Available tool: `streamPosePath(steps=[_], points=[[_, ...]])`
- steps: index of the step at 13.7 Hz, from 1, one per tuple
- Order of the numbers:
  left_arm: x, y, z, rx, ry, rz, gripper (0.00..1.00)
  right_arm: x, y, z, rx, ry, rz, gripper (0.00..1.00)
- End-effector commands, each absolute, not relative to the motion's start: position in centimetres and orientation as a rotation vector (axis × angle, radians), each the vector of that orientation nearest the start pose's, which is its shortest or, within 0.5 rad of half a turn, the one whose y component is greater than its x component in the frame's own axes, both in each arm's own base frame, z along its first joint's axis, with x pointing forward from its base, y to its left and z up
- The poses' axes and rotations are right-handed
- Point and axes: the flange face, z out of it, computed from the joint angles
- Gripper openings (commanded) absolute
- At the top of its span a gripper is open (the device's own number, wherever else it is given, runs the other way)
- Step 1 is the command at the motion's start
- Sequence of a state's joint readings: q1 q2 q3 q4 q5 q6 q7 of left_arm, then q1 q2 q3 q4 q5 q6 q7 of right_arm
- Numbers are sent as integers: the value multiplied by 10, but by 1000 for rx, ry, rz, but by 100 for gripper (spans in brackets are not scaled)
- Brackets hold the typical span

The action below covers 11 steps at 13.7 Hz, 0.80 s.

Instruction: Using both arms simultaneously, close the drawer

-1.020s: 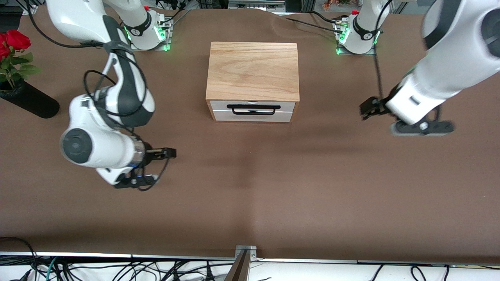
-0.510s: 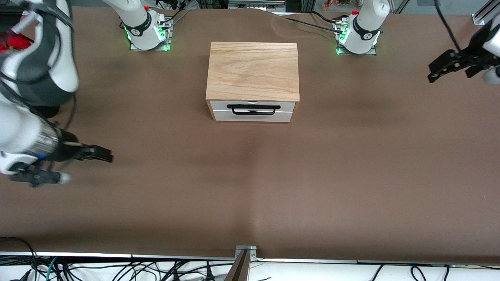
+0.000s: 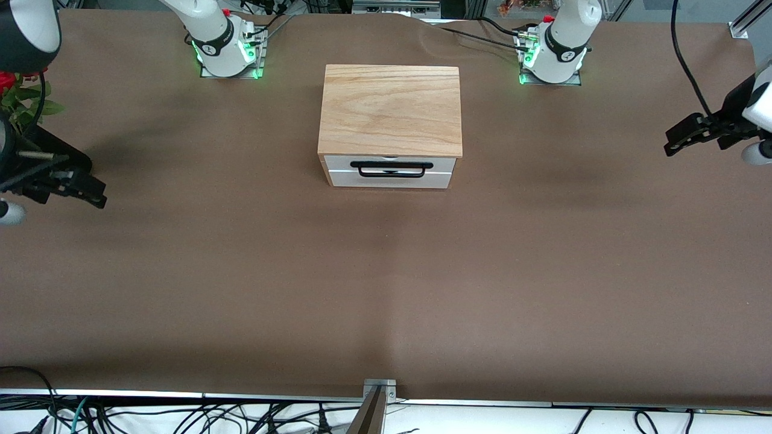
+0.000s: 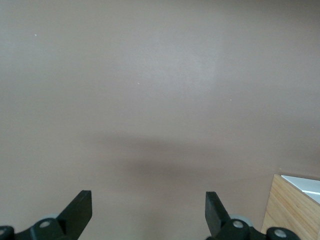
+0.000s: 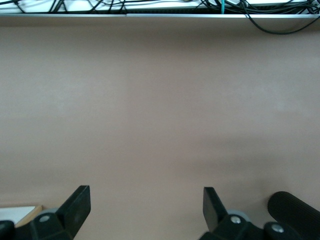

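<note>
Now drawer (image 3: 389,171) shut flush in box (image 3: 390,108), mid surface (image 3: 386,289). Left gripper (image 3: 681,135) and right gripper (image 3: 84,191) over opposite surface ends, fingers apart, empty.

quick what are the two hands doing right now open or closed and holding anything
Left hand: open, holding nothing, over the table at the left arm's end.
Right hand: open, holding nothing, over the table at the right arm's end.

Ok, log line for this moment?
drawer: shut, flush | left gripper: open, at table's end | right gripper: open, at other end
</note>
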<state>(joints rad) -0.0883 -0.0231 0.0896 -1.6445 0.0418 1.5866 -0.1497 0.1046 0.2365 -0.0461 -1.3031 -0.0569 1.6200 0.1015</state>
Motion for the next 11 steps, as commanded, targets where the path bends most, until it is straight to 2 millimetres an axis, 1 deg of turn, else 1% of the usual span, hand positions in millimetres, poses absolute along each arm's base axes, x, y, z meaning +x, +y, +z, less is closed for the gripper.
streamPosePath(steps=[1,3,5,6,9,11], points=[[550,1,600,-3112,-221,50,100,610,31,606,-3210,53,-104,100],[551,0,598,-3117,-207,63,100,609,17,606,-3206,83,-101,100],[548,-2,593,-3139,-201,107,100,614,16,599,-3201,84,-68,100],[546,-4,592,-3156,-202,136,100,615,19,602,-3201,82,-78,100],[542,-11,586,-3191,-164,239,100,615,21,601,-3203,77,-66,100],[545,-13,582,-3190,-157,249,100,615,21,601,-3203,77,-66,100]])
